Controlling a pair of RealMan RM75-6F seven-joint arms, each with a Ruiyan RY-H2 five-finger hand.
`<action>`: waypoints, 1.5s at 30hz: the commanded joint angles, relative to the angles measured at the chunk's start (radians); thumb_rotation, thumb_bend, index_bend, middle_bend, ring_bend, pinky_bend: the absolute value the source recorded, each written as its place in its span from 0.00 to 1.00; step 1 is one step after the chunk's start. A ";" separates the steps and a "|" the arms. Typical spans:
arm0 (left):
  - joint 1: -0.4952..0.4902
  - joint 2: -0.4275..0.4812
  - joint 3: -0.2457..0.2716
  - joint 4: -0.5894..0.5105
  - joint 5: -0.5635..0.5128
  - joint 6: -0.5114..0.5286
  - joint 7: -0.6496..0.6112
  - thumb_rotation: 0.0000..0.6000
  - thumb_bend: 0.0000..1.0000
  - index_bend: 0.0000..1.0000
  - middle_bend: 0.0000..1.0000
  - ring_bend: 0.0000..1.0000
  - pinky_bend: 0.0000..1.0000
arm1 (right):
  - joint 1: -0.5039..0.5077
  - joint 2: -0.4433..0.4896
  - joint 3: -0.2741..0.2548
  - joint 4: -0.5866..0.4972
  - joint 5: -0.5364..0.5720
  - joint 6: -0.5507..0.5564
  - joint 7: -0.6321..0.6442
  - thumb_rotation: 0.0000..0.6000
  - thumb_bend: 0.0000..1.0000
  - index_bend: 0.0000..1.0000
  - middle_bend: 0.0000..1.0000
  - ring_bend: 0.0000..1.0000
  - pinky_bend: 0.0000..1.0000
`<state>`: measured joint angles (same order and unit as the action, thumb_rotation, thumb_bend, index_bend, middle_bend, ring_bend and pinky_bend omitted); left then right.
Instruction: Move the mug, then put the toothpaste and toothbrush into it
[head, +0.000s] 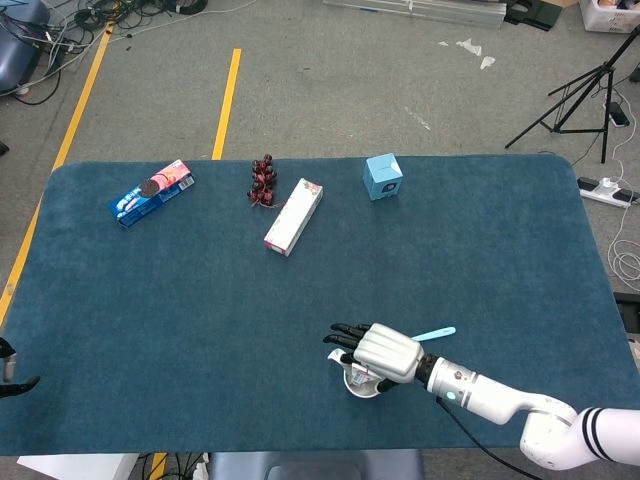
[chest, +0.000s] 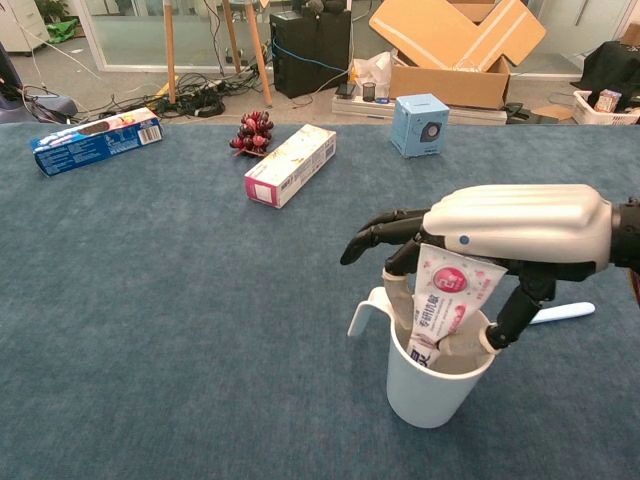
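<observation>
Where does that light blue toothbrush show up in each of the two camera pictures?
Head view: the toothbrush lies on the table near the bottom, right of centre, just behind the right hand.
Chest view: only its end shows at the right edge, poking out from behind the right hand.
Shared landmark: the white mug under the hand, seen in the head view too.
</observation>
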<state>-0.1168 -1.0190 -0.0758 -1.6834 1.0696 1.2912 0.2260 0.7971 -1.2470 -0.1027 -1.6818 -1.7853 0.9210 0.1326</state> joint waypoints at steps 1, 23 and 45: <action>0.000 0.000 0.000 0.000 -0.001 -0.001 0.000 1.00 0.00 0.88 0.48 0.43 0.56 | 0.000 0.002 -0.001 -0.002 -0.002 0.003 0.002 1.00 0.24 0.55 0.14 0.02 0.31; -0.001 0.002 0.002 -0.002 0.000 -0.003 -0.001 1.00 0.00 0.88 0.48 0.43 0.56 | 0.002 0.007 -0.011 0.002 -0.004 0.006 0.006 1.00 0.24 0.44 0.13 0.02 0.31; -0.002 0.003 0.003 -0.003 0.001 -0.005 -0.002 1.00 0.00 0.88 0.48 0.43 0.56 | -0.017 0.045 -0.011 -0.016 -0.015 0.061 0.002 1.00 0.24 0.35 0.13 0.01 0.31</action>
<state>-0.1184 -1.0160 -0.0731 -1.6865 1.0704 1.2862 0.2237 0.7831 -1.2068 -0.1149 -1.6946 -1.8006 0.9766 0.1386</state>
